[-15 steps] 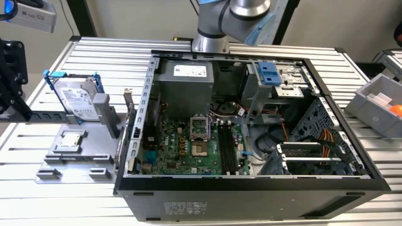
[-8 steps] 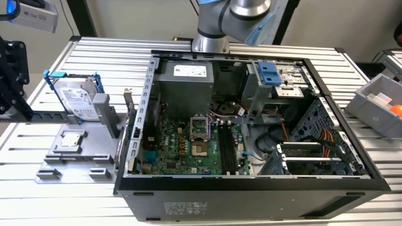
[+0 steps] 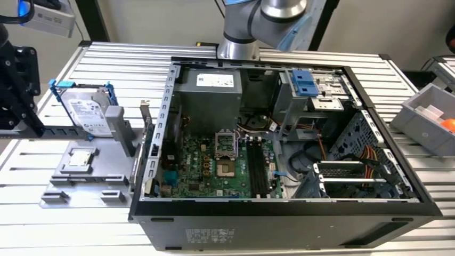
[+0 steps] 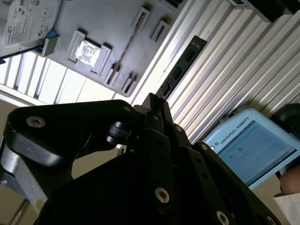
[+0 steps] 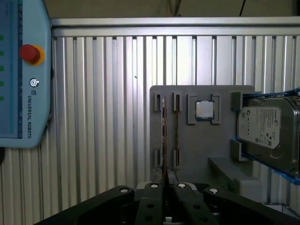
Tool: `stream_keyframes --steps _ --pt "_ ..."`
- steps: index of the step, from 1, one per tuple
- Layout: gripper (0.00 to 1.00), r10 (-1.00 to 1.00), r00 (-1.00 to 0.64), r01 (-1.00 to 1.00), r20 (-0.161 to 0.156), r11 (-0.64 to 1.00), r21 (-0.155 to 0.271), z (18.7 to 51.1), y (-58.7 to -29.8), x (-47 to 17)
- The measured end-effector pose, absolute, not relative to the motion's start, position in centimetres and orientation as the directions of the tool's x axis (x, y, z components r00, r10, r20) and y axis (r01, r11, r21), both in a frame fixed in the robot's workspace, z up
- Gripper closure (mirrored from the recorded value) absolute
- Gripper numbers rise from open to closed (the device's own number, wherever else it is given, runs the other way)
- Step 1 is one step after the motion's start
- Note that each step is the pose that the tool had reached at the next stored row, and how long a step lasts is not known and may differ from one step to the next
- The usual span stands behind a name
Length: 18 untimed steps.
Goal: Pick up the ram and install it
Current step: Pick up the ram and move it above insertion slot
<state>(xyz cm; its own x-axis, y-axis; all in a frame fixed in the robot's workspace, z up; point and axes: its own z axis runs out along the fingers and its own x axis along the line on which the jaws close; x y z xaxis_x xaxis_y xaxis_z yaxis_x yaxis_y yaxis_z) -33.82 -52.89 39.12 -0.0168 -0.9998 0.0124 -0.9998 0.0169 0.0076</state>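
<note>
Overhead in the exterior view, the arm [image 3: 238, 37] shows as rounded grey metal joints rising behind the open computer case [image 3: 284, 224], a black steel box with a green board inside. In the second wrist view the gripper [image 4: 155, 101] has its matte black fingers pinched together on the ram [image 4: 180, 68], a thin, flat, dark stick jutting straight out beyond the fingertips over the ribbed aluminium table [image 4: 234, 70]. In the first wrist view the ram [image 5: 164, 140] appears edge-on, clamped between the closed fingers, with the smooth grey holder [image 5: 201, 154] just past it.

black tool [image 4: 155, 102] (silver screws [image 4: 35, 121])
</note>
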Motion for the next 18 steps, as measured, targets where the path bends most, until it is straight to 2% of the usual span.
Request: stream_keyframes --steps 18 --pt "1.0 -1.0 -0.017 -1.0 0.014 0.017 0.008 39.1 -52.9 -31.4"
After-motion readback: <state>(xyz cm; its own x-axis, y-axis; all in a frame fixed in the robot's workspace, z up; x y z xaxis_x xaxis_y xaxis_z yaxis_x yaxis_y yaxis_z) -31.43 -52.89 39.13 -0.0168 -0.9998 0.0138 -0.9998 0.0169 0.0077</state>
